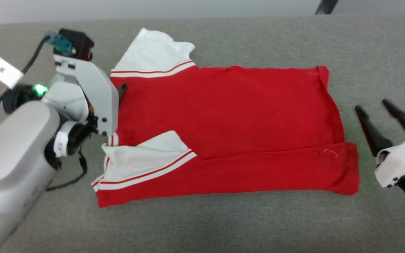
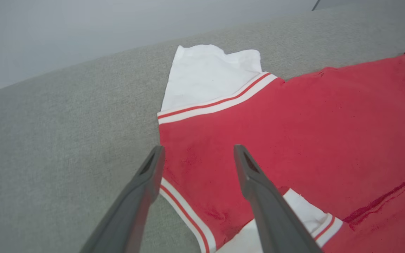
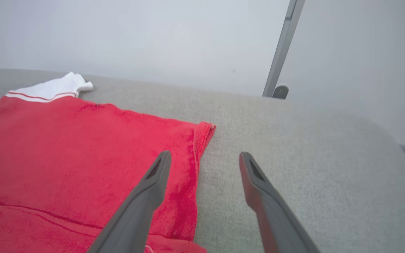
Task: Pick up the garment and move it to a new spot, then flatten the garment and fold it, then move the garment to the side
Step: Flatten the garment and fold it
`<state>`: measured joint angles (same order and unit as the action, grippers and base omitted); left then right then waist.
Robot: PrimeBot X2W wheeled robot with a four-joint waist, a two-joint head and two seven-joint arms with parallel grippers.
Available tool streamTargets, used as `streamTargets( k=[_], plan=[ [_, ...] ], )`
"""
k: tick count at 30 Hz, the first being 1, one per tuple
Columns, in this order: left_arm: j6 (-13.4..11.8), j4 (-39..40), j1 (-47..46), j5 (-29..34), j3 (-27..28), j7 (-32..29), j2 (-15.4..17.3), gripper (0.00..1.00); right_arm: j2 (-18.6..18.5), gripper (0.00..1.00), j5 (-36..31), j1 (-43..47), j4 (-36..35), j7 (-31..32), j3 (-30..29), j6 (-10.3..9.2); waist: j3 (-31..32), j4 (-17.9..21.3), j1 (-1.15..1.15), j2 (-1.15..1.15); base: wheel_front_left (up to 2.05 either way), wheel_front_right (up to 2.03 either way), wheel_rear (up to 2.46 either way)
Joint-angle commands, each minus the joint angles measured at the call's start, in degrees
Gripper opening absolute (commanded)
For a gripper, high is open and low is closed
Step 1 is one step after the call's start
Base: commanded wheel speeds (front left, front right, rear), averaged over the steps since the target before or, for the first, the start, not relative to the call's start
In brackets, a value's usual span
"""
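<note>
Broadly, a grey cloth-covered worktop [image 1: 223,228] spans the head view, and the garment [image 1: 230,116] lies spread on its middle, back up, with no lettering showing. Its long axis runs across the robot from left to right, with the neck and sleeves at the robot's left and the hem [image 1: 333,102] at its right. Along the near long edge a red band [image 1: 258,172] is already turned over onto the body, and the near white sleeve [image 1: 146,153] is tucked in with it, while the far sleeve [image 1: 153,52] juts out unfolded towards the back. The left gripper [image 2: 199,149] hovers over the shoulder end, its jaws wide and empty, one finger above the striped neck trim and the other above red cloth. The right gripper [image 1: 372,105] hangs just beside the hem, over bare worktop, its jaws likewise spread with nothing between them. Each arm thus has its own end of the shirt, so the far long edge looks like the next thing to bring over, left at the sleeve, right at the hem corner.
</note>
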<state>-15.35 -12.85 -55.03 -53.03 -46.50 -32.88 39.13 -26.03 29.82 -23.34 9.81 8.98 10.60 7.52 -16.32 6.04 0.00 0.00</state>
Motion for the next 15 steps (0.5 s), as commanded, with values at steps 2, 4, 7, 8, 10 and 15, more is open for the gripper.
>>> streamTargets(
  k=[2, 4, 7, 8, 10, 15],
  plan=[
    [1.3, -1.42, -1.58, 1.11, 0.37, 1.88, -0.05, 1.0, 0.74, 1.0, -4.68, 2.02, -1.56, -10.11, -0.47, -0.06, -1.43, 2.18, 0.0, 0.0, 0.0, 0.0, 0.0],
    [2.02, -2.0, -2.17, 1.65, 0.28, 2.49, 0.01, 1.0, 1.4, 1.0, -6.49, 2.93, -1.83, -14.05, -0.35, -0.06, -1.79, 2.86, 0.0, 0.0, 0.0, 0.0, 0.0],
    [3.67, -4.2, -4.46, 2.65, 0.71, 4.76, -0.08, 1.0, 4.08, 1.0, -10.88, 4.76, -1.19, -21.68, -1.07, -0.06, -3.25, 5.0, 0.0, 0.0, 0.0, 0.0, 0.0],
    [4.47, -4.98, -5.15, 3.16, 0.48, 4.99, 0.0, 1.0, 5.12, 1.0, -12.2, 4.93, -1.21, -22.75, -1.19, -0.06, -3.82, 5.8, 0.0, 0.0, 0.0, 0.0, 0.0],
    [5.38, -7.04, -7.08, 3.22, 0.68, 4.67, 0.01, 1.0, 7.64, 1.0, -13.48, 5.53, -1.35, -23.76, -1.62, -0.06, -5.15, 7.51, 0.0, 0.0, 0.0, 0.0, 0.0],
    [9.24, -12.28, -13.54, 5.03, -0.85, 0.39, 0.98, 1.0, 12.02, 1.0, -14.24, 5.96, -2.52, -24.2, -1.58, -0.06, -8.94, 11.89, 0.0, 0.0, 0.0, 0.0, 0.0]
  ],
)
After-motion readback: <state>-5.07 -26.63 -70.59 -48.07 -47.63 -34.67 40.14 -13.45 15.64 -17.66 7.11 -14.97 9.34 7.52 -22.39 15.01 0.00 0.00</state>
